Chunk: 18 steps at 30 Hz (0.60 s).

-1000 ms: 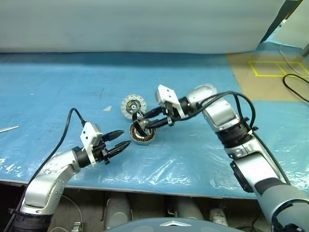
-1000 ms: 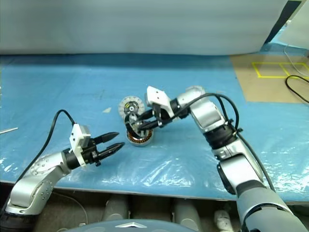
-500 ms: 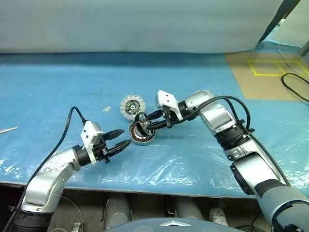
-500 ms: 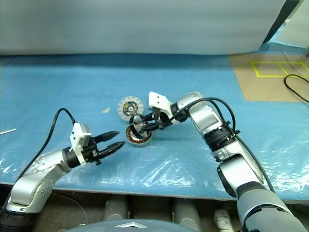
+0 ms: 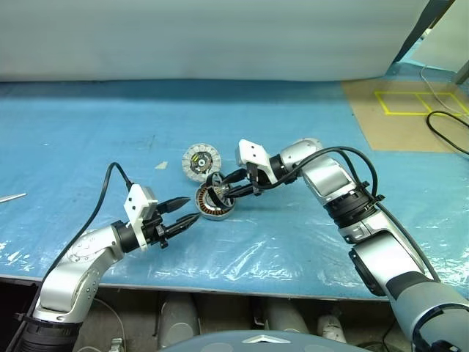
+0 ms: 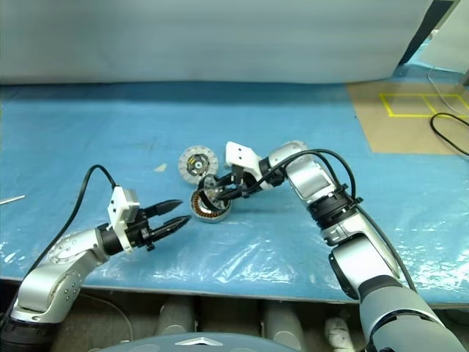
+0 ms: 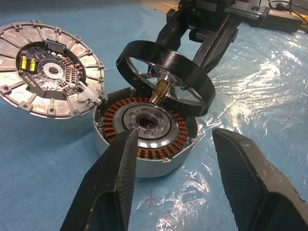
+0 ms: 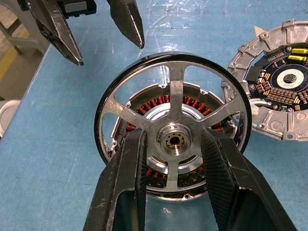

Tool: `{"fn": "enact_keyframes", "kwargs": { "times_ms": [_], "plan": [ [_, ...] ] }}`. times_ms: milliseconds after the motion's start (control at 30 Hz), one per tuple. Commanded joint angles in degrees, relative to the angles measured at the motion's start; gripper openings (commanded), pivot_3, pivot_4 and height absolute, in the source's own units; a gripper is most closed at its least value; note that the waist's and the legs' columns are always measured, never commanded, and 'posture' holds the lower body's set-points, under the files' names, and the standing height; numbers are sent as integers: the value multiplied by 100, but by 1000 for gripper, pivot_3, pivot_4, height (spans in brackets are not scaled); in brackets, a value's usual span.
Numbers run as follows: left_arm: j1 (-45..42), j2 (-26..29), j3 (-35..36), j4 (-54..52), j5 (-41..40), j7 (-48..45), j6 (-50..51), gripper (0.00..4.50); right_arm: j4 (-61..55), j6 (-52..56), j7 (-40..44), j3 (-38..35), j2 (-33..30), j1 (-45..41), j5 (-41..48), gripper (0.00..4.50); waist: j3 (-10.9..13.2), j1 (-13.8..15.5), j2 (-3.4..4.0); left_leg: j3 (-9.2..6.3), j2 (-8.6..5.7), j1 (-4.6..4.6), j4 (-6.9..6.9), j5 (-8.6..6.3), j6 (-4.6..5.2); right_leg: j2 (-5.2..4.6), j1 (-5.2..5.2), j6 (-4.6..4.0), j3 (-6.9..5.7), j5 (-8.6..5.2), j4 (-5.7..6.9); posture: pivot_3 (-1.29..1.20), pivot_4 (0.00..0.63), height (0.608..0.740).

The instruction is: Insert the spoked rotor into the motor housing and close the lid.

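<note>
Black-rimmed spoked rotor [image 8: 173, 139]: rigid, weighty metal, tilted just above motor housing [image 7: 144, 132], shaft near its bore. Held at the hub by right gripper [image 5: 220, 192] jaws. Left gripper [image 5: 189, 209] jaws apart, empty, beside housing. Lid [image 5: 201, 160] just behind housing.

Spoked rotor [image 7: 166, 72] overhangs motor housing [image 7: 144, 137]; lid [image 7: 45, 74] crowds its side.

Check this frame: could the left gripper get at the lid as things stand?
Probably not directly. The lid lies flat beyond the motor housing, and the right gripper holds the spoked rotor tilted just above that housing. The open left gripper would likely need to swing around the housing's side.
</note>
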Motion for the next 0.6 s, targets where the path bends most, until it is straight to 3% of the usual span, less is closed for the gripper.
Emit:
{"fn": "enact_keyframes", "kwargs": {
  "times_ms": [33, 400, 433, 567, 600],
  "plan": [
    [-9, -32, -15, -92, -31, 8, -55, 2590, -3, -20, 32, 77, 27, -67, -27, 1306, 0, 0, 0, 0, 0, 0, 0, 0, 0, 0, 0, 0, 0, 0, 0, 0, 150, 740],
    [-53, -39, -31, -30, -22, 3, -83, 2590, 210, -15, -91, 103, 99, -125, -172, 1306, 0, 0, 0, 0, 0, 4, 0, 0, 0, 0, 2, 0, 0, 0, 0, 0, 150, 740],
    [-56, -42, -33, -27, -20, 5, -84, 2590, 229, -4, -100, 94, 105, -135, -170, 2044, 0, 1, -1, 0, 0, 4, 0, 0, 0, 0, 3, 0, 0, 0, 0, 0, 150, 740],
    [-57, -45, -37, -8, -13, 2, -91, 2590, 295, 56, -109, 79, 126, -194, -166, 3192, 0, 6, 0, 0, -1, 3, 0, 0, 0, -1, 3, 0, 0, 0, -1, 0, 150, 740],
    [-58, -47, -38, -4, -13, 3, -90, 2590, 305, 95, -92, 64, 131, -217, -147, 3192, 0, 11, 0, 0, -1, 2, 0, 0, 0, -1, 3, 0, 0, 0, -1, 0, 150, 740]
  ]
}}
